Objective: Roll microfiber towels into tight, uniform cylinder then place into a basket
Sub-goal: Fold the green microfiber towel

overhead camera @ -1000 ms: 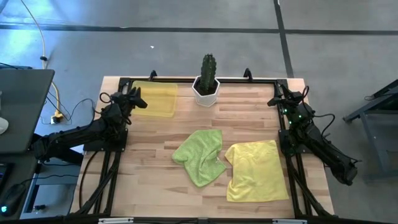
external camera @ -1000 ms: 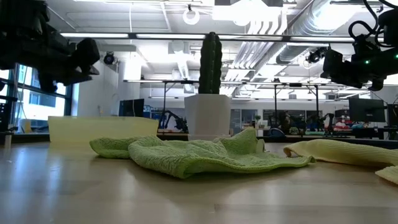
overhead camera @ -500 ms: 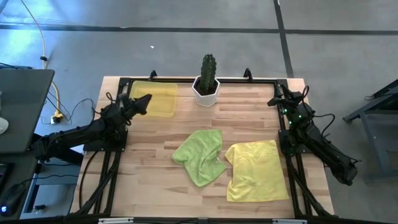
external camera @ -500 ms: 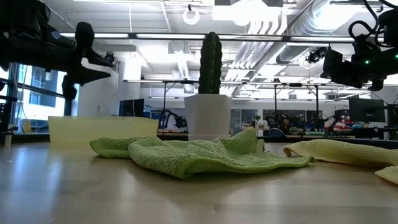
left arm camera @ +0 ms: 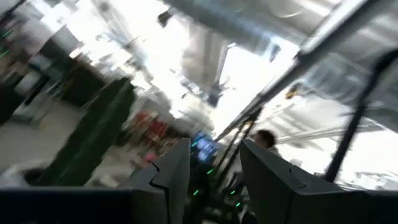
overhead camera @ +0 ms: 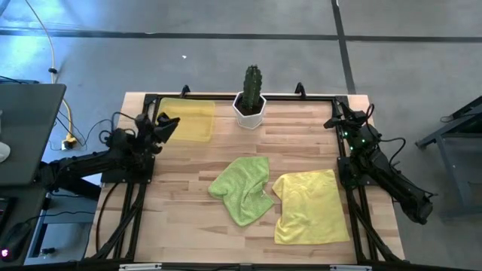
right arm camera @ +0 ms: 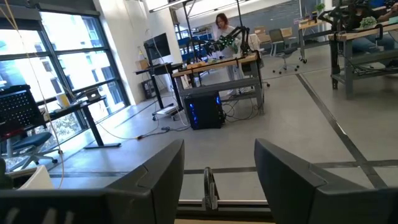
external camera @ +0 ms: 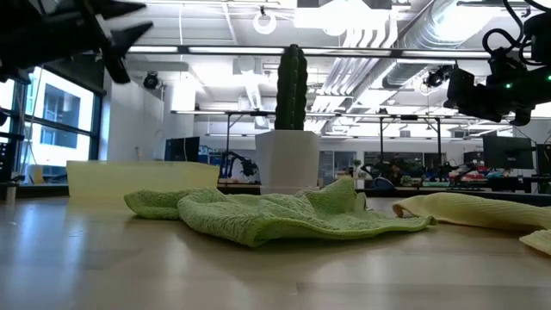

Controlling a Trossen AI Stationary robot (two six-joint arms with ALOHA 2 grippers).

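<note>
left gripper [overhead camera: 167, 123] raised since earlier | jaws apart | towels unmoved

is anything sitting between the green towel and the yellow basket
Nothing visible does. In the high view the green towel lies mid-table and the basket sits at the far left corner, with bare wood between them. The cactus pot stands beside the basket, off that line.

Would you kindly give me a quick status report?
Left gripper, right gripper open, empty. Lime green and pale yellow microfiber towels unrolled. Nothing blocking.
</note>
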